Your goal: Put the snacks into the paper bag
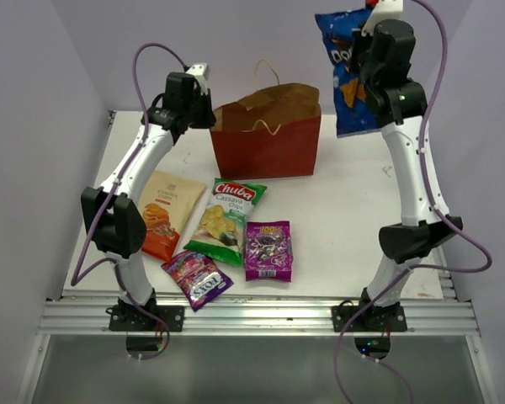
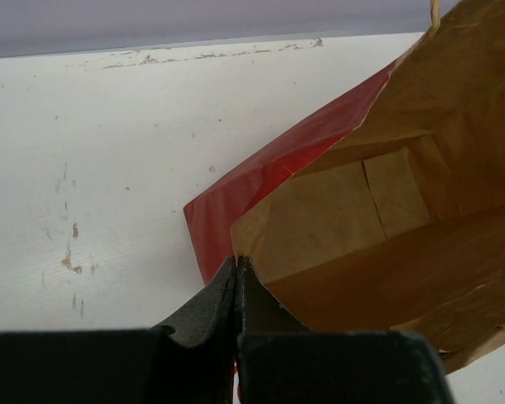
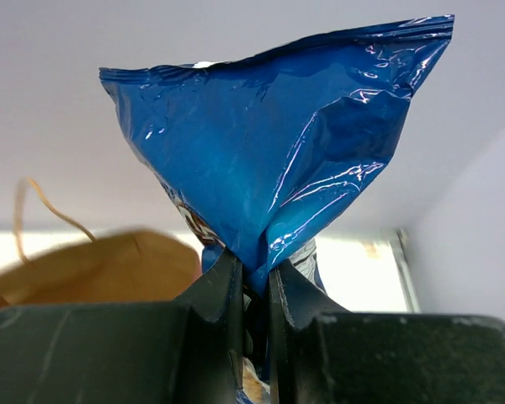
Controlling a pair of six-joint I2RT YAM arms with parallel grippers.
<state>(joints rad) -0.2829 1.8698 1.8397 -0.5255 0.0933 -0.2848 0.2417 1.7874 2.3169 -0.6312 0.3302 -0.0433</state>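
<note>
The reddish-brown paper bag (image 1: 265, 145) stands open at the back middle of the table. My left gripper (image 1: 207, 114) is shut on the left corner of its rim. In the left wrist view its jaws (image 2: 236, 263) meet at the rim, with the tan inside (image 2: 362, 210) open to the right. My right gripper (image 1: 368, 52) is shut on the blue Doritos packet (image 1: 351, 80) and holds it high, right of the bag. The right wrist view shows the pinched foil (image 3: 278, 143) and the bag (image 3: 93, 269) lower left. The other packets lie on the table.
The beige-orange chips (image 1: 164, 215), the Chuba cassava chips (image 1: 227, 220) and two purple candy packs (image 1: 268, 250) (image 1: 198, 279) lie in front of the bag. Grey walls close in the white table (image 1: 353, 210) at the back and sides. A metal rail (image 1: 261, 316) runs along the near edge.
</note>
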